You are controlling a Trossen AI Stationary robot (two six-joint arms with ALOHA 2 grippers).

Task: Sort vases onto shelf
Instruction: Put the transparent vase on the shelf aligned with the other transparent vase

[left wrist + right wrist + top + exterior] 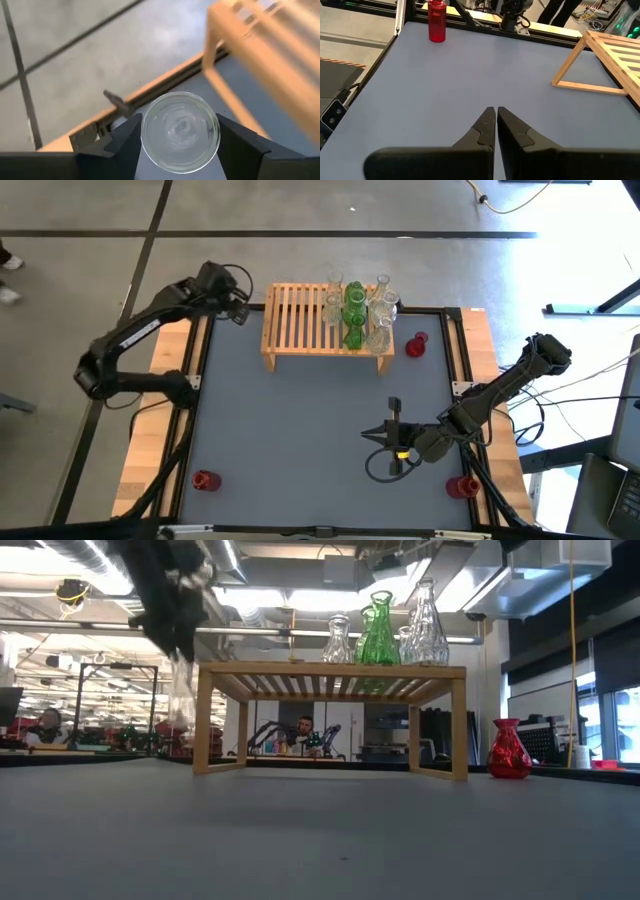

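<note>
The shelf [328, 320] stands at the table's far side and bears several clear and green vases [355, 310] at its right end. My left gripper [240, 308] hangs by the shelf's left end, shut on a clear vase [180, 695]. A red vase [416, 345] stands on the table right of the shelf. Two more red vases stand near the front, one at the left [204, 480] and one at the right [462, 486]. My right gripper [372, 434] is shut and holds nothing; it hovers over the table's right half. My left gripper pinches the clear vase between its two fingers [125, 145], one on each side of the round glass [149, 135]. The fingers come slanting down from above onto its upper part [180, 658]. The vase hangs upright below them, clear of the table.
Bare slats make up the shelf's left half [295, 318]. Wooden boards [170, 350] and a dark frame edge the grey table top [300, 430]. A person [303, 730] sits in the room behind the shelf.
</note>
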